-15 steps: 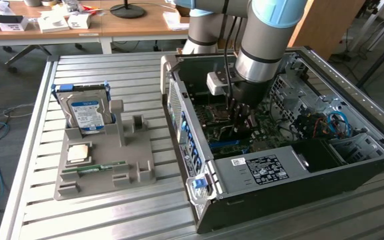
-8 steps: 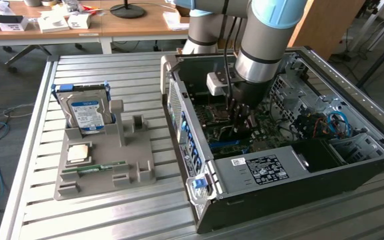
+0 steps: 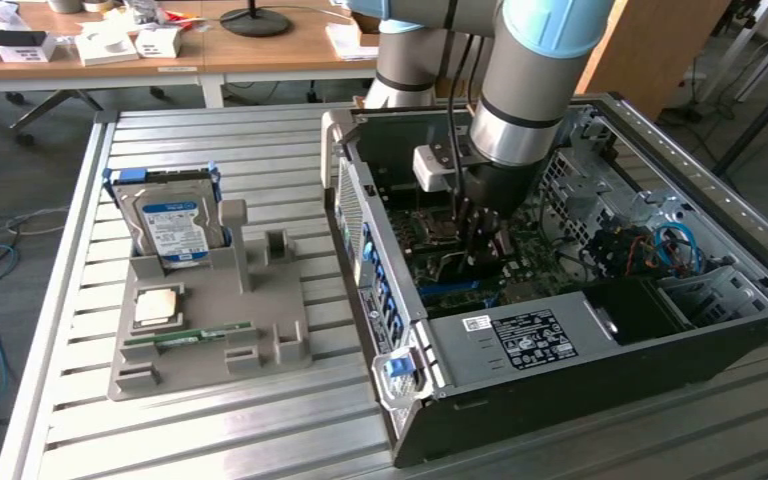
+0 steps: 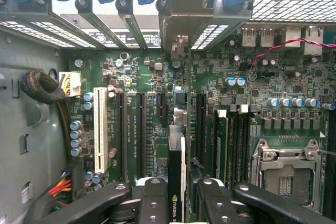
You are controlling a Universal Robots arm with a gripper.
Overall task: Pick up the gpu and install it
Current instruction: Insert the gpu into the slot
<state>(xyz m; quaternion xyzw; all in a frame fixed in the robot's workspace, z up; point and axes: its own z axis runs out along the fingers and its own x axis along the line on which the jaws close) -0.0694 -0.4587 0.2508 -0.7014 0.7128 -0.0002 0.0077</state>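
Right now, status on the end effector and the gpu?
End effector shut on gpu. Card edge-on, above motherboard inside open case. Nothing seen blocking.

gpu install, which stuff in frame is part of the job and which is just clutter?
In the job:
- gpu, held edge-on between the gripper fingers
- motherboard with its long slots
- computer case, side open

Lying about:
- hard drive standing in the grey holder
- RAM stick on the holder
- square chip on the holder

Slatted table (image 3: 157, 420) — grey holder (image 3: 211, 340), computer case (image 3: 598, 370)
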